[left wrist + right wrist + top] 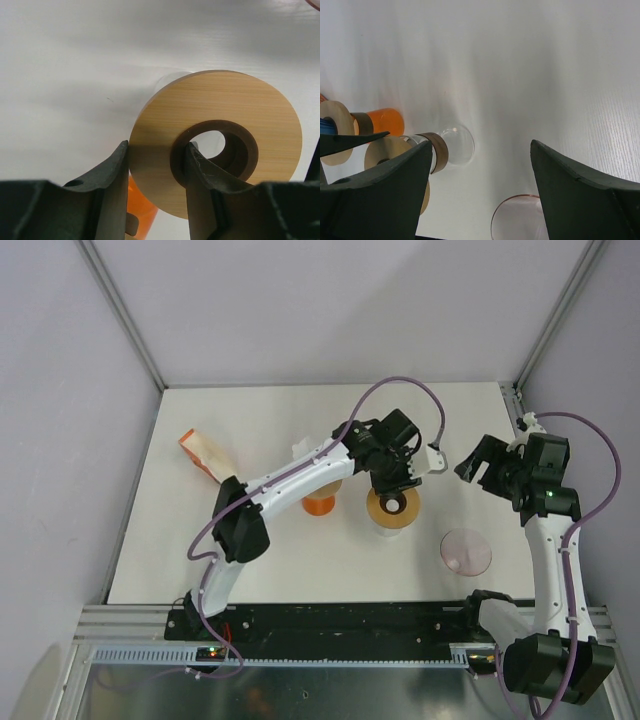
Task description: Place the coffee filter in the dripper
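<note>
On the white table [250, 420], my left gripper [157, 155] pinched the wooden collar of the dripper [225, 100] at centre, beside an orange cup [320, 504], my right gripper [478, 468] hung wide open nearby, and I couldn't make out the filter.

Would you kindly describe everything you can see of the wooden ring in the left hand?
The wooden ring is a flat, light-grained disc with a dark brown collar lining its round central hole. It is gripped over the white table by the left hand, one finger on the outer edge, the other inside the hole.
</note>
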Controlling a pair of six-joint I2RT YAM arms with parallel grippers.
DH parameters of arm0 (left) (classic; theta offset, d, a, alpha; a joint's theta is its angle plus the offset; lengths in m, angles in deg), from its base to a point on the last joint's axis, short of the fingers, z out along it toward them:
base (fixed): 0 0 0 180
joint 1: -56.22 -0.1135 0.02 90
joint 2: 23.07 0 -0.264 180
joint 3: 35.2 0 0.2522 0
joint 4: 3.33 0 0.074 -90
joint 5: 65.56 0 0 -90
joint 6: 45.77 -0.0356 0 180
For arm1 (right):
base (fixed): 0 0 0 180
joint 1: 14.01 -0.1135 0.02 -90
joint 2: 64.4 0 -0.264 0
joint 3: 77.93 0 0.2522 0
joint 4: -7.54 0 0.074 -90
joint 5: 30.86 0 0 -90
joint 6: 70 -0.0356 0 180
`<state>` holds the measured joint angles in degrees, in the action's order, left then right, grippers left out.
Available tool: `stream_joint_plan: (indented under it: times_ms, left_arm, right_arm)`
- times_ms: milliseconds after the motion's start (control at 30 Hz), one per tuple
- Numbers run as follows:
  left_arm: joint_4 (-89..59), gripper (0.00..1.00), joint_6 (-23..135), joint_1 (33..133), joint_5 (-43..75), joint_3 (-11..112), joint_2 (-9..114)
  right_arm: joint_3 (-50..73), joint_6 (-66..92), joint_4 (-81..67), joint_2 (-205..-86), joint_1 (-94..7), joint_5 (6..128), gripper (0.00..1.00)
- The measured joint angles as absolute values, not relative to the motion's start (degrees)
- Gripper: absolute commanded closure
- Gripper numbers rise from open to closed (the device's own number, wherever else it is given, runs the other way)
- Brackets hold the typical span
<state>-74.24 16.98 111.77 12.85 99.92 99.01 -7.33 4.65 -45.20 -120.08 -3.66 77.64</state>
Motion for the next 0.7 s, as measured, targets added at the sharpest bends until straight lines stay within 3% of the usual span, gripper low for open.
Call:
stream_joint_plan:
  times_ms: [700]
  left_arm:
    - [-74.26, 1.00, 14.36, 112.03, 16.26, 103.26, 102.05]
  right_arm:
    - [-7.33, 5.41, -45.18, -119.21, -4.23, 78.45, 0.16]
